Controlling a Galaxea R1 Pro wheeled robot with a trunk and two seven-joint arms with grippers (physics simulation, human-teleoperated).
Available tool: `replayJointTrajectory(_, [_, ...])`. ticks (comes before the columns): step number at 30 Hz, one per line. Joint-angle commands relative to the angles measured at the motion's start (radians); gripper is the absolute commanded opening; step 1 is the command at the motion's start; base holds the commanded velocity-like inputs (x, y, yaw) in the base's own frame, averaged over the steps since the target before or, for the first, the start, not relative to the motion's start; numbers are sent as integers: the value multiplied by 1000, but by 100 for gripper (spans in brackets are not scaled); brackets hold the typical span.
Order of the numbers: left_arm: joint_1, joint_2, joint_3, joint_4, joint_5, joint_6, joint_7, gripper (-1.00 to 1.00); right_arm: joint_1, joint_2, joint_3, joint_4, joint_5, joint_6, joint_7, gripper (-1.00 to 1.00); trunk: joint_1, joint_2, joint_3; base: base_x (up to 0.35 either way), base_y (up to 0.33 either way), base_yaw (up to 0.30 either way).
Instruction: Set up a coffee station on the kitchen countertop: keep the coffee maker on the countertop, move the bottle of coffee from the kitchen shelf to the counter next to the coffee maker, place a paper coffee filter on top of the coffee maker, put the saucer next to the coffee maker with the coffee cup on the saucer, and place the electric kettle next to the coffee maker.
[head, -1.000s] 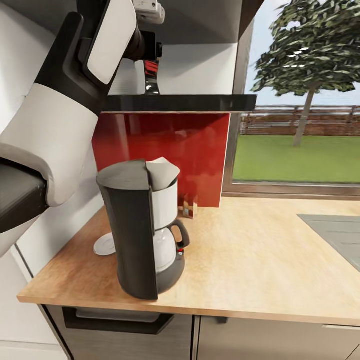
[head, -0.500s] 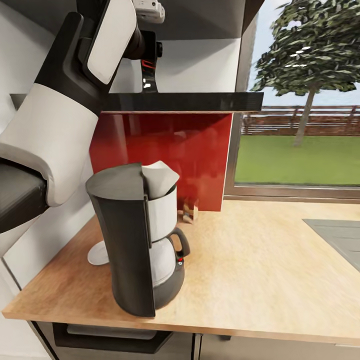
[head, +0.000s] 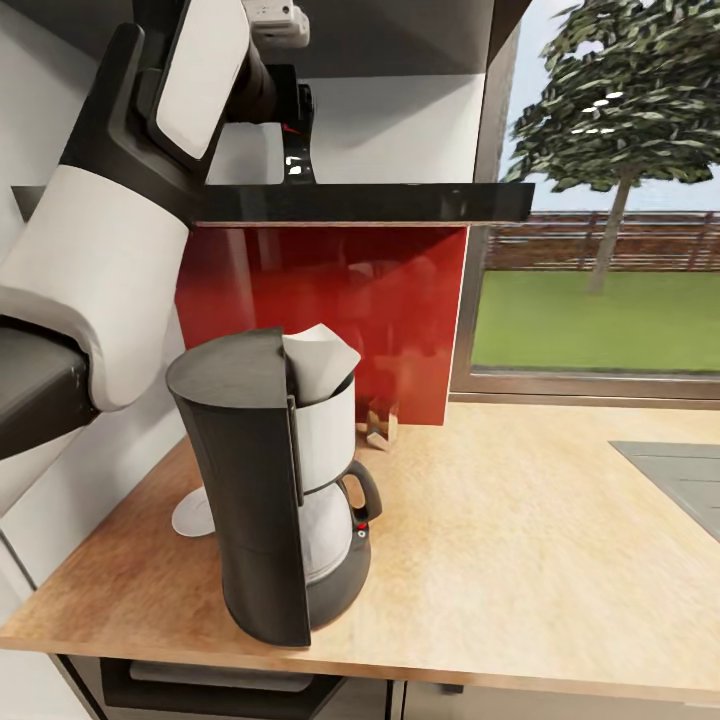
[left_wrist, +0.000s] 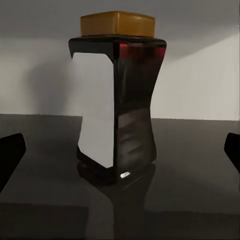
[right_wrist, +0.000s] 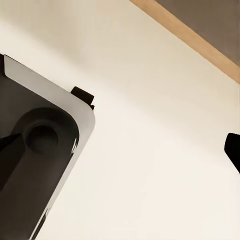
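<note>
Standing nearest me in the lower left of the head view, the coffee maker (head: 275, 490) sits on the kitchen countertop (head: 520, 540), close to its front edge, with its glass carafe (head: 330, 525) tucked in the base and the red switch facing right. A pale paper coffee filter (head: 318, 358) pokes out of the top of its white housing. Just behind the machine, at its left, the white saucer (head: 192, 517) lies flat on the wood, partly hidden by the black body. Farther back, small wooden-looking pieces (head: 381, 425) rest against the foot of the red backsplash (head: 340, 290); I cannot tell what they are.

My left arm (head: 120, 200) reaches up through the upper left of the frame to the kitchen shelf (head: 370, 203), the glossy black board above the backsplash. In my left wrist view the bottle of coffee (left_wrist: 117, 100) stands upright on that shelf, centre frame, dark with a white label and a yellow-gold cap. My left gripper (left_wrist: 120, 150) is spread wide: its fingertips (left_wrist: 10, 155) show at the frame's two side edges, well clear of the bottle between them.

My right gripper (right_wrist: 120, 145) is also spread, dark tips at the frame edges over a pale surface.
</note>
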Motion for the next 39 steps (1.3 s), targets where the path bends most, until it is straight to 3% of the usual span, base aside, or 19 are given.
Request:
replayJointTrajectory(1, [-1, 0, -2, 0, 11, 1, 10, 100, -2, 0, 8, 4, -5, -7, 0, 100, 0, -1, -1, 2, 0, 0])
replayJointTrajectory(4, [-1, 1, 50, 10, 10, 0, 10, 100, -2, 0, 8, 4, -5, -7, 0, 100, 0, -1, -1, 1, 0, 0])
replayJointTrajectory(10, [-1, -1, 83, 16, 10, 0, 10, 100, -2, 0, 8, 4, -5, -7, 0, 100, 0, -1, -1, 0, 0, 0])
replayJointTrajectory(39, [-1, -1, 90, 17, 10, 0, 11, 100, -2, 0, 8, 4, -5, -6, 0, 100, 0, -1, -1, 54, -5, 0])
